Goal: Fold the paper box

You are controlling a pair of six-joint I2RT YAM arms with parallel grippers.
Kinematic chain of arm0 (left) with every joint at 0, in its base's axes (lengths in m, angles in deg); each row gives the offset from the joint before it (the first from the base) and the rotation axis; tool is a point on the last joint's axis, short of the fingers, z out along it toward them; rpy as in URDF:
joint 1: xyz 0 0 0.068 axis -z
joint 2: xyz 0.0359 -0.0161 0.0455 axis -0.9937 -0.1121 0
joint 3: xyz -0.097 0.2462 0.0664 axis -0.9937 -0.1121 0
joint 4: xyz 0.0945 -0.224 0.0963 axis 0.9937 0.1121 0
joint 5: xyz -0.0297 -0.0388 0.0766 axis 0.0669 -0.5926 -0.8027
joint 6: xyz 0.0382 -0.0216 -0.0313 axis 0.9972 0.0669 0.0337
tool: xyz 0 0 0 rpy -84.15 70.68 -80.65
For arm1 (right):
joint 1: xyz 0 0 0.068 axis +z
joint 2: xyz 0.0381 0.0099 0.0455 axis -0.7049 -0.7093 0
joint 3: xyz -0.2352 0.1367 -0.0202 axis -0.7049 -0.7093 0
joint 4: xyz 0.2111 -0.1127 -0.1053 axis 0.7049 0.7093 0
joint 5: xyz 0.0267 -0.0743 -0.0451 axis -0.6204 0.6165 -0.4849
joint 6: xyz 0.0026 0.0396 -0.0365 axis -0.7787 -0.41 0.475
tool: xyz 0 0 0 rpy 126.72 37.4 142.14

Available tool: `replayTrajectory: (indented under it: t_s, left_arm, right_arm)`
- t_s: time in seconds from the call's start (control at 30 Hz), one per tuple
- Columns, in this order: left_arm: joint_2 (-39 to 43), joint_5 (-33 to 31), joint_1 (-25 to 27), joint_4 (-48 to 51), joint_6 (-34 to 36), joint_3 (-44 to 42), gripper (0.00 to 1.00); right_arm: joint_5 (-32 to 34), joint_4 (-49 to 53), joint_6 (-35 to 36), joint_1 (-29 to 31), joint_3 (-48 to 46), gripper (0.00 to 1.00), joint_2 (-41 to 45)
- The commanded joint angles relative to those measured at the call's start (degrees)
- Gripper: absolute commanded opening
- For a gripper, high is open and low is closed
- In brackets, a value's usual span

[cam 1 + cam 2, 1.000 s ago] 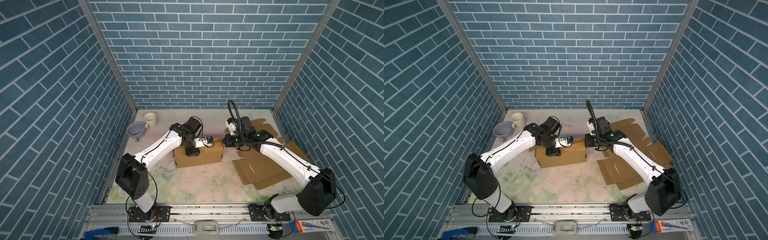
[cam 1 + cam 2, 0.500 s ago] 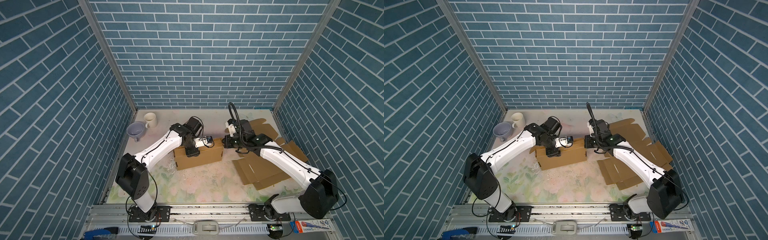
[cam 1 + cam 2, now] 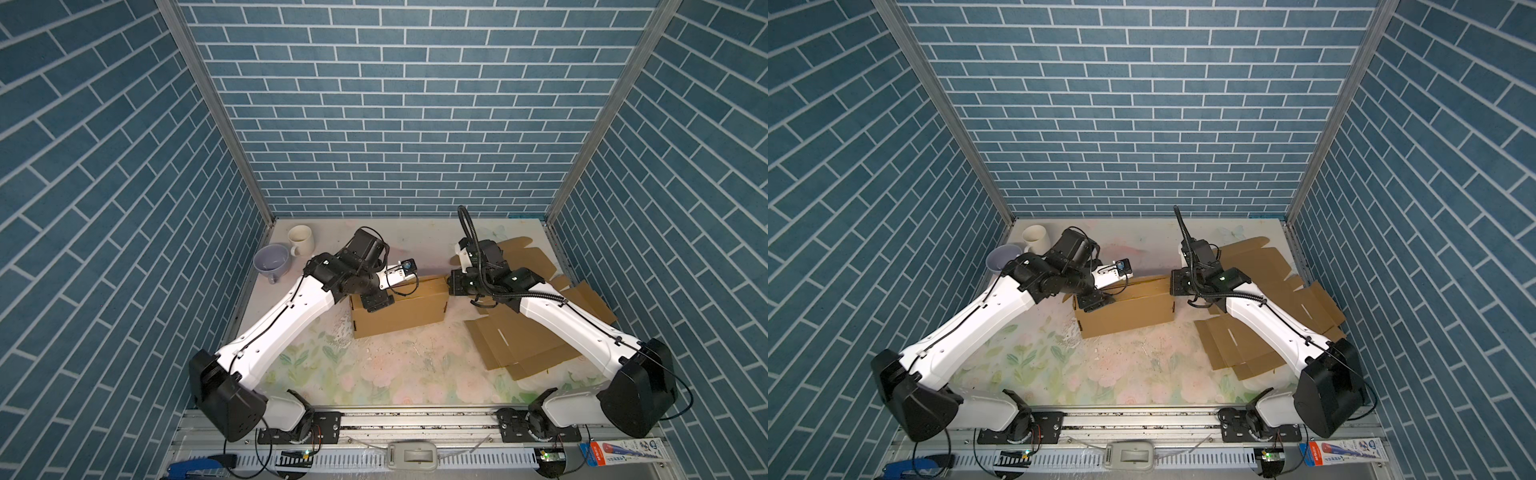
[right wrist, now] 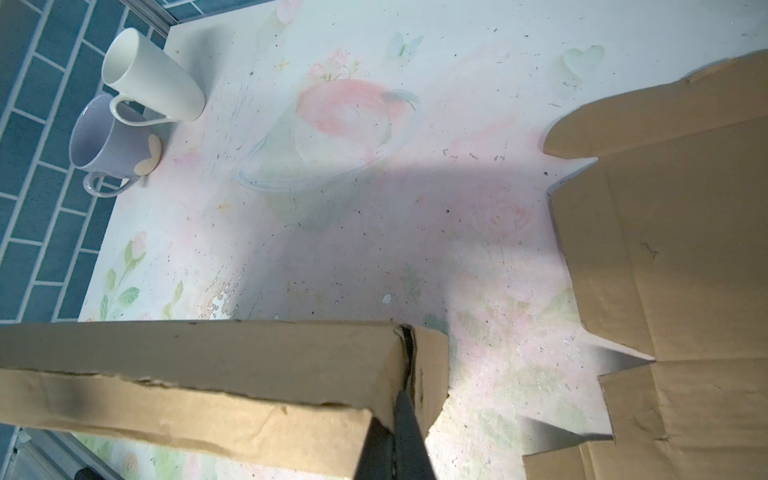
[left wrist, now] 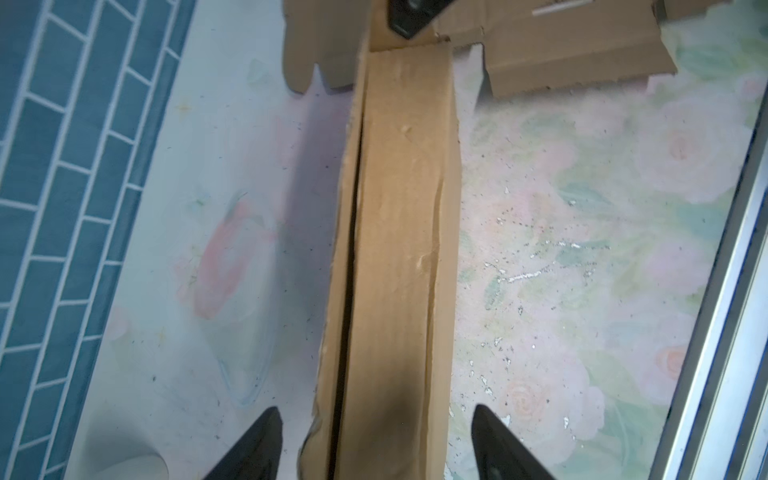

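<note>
Left of centre in a top view, the left gripper [image 3: 376, 301] stands spread astride the folded brown cardboard box [image 3: 401, 318] at mid-frame. The right gripper [image 3: 451, 286], pressed together, meets its right end, perhaps pinching a flap.

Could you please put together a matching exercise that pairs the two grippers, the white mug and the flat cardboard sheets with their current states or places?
Things:
1. left gripper
2. right gripper
3. white mug
4. flat cardboard sheets

States or places:
A. lying flat on the right of the table
B. open, astride the top of the paper box
C. upright in the far left corner, beside the lavender cup
D. shut, at the paper box's end

Pairs: 1-B; 2-D; 3-C; 4-A
</note>
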Motion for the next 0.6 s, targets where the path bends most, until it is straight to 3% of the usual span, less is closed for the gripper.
replayTrajectory:
  t_s: [0.0,0.1,0.23,0.4,0.57]
  left_arm:
    - [5.5,-6.0,-1.0,-3.3,-10.1,-4.1,0.59]
    - [10.6,-5.0,-4.9,-2.8,-19.6,-7.0,0.49]
    - [15.7,-4.3,-8.8,0.7,-27.4,-10.4,0.51]
    - [19.3,-5.5,-11.8,1.8,-30.1,-14.3,0.53]
    - [17.9,-3.3,-14.7,0.1,-30.7,-14.1,0.47]
  right_arm:
    - [2.0,6.7,-3.3,0.6,-2.0,0.0,0.0]
    - [2.9,7.0,-3.6,0.8,-1.7,0.0,0.0]
    - [3.9,7.5,-3.9,1.0,-1.5,0.0,0.2]
    - [4.3,7.4,-4.6,1.5,-1.4,0.0,0.4]
    - [4.4,7.4,-4.9,2.0,-1.2,0.0,0.1]
